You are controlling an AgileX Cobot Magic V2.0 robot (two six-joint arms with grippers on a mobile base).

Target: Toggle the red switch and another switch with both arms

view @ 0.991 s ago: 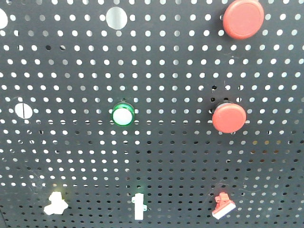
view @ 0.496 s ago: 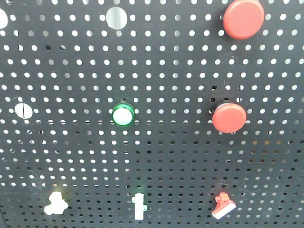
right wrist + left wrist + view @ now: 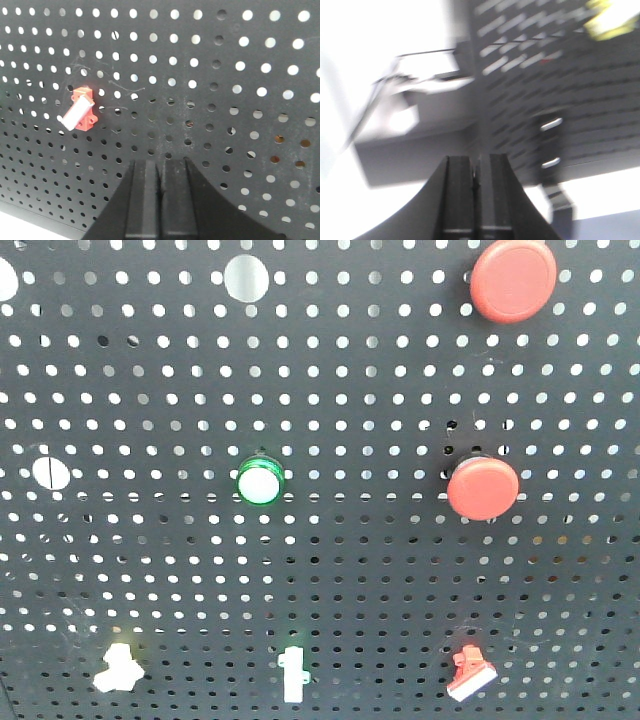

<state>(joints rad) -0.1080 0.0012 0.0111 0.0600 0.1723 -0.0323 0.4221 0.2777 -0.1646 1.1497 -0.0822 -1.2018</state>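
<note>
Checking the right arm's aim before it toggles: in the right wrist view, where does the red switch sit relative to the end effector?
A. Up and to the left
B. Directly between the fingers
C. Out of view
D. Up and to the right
A: the red switch lies up-left of the shut right end effector, apart from it.

Looks like a lab test rig, not a home or shop. Black perforated panel fills the front view, with controls bolted on: two round red push buttons, a green-ringed indicator, small toggles along the bottom incl. the red switch. Bright backlight through the holes. Left wrist view too blurred to add detail.
</note>
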